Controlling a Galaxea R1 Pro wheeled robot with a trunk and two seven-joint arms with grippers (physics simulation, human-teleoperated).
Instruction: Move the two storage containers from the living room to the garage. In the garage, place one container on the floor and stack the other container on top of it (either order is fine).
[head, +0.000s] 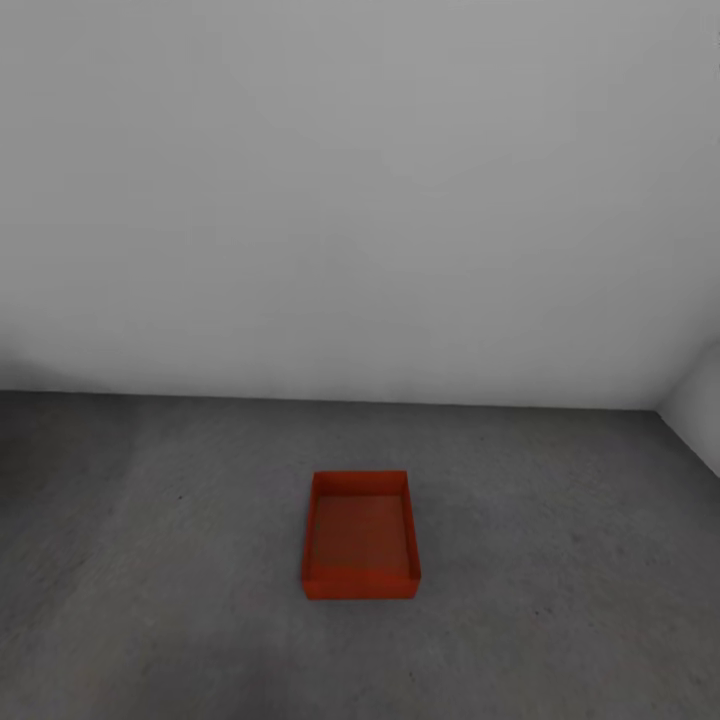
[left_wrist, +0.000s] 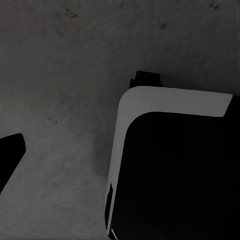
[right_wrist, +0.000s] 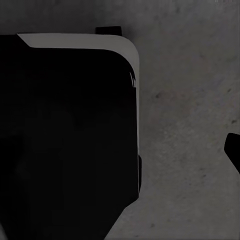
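Grey concrete floor (head: 150, 560) under one seemingly empty storage container (head: 360, 536).

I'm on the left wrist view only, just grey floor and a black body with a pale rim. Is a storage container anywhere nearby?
Observer: Yes. In the head view, one orange-red storage container sits on the concrete floor ahead of the robot, standing apart from the pale grey wall behind it.
Operator: Is anything stacked on it or lying inside it?
Observer: No. It sits open side up, looks empty, and has nothing on top.
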